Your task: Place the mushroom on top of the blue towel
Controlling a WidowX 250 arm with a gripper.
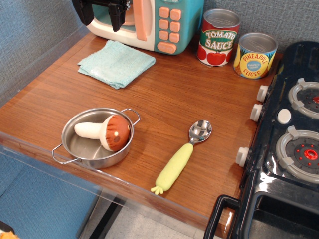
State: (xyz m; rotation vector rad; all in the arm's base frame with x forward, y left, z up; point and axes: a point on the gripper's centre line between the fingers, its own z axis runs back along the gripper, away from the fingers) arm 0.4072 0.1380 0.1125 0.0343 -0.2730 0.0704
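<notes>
At table's front: brown-capped, cream-stemmed toy mushroom [103, 133] lying in steel pot [95, 138] | black gripper [102, 15] apparently spread, empty, far back | step: approach; next: descend, grasp, carry to teal terry towel [116, 63].

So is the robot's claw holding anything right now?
No. The gripper hangs open and empty near the towel. The mushroom lies in the pot.

bright, even overhead light. soft short shadows under pot [94, 142] and spoon [182, 161]. glare on stove [279, 164], pot rim. focus sharp; near left edge blurred.
</notes>
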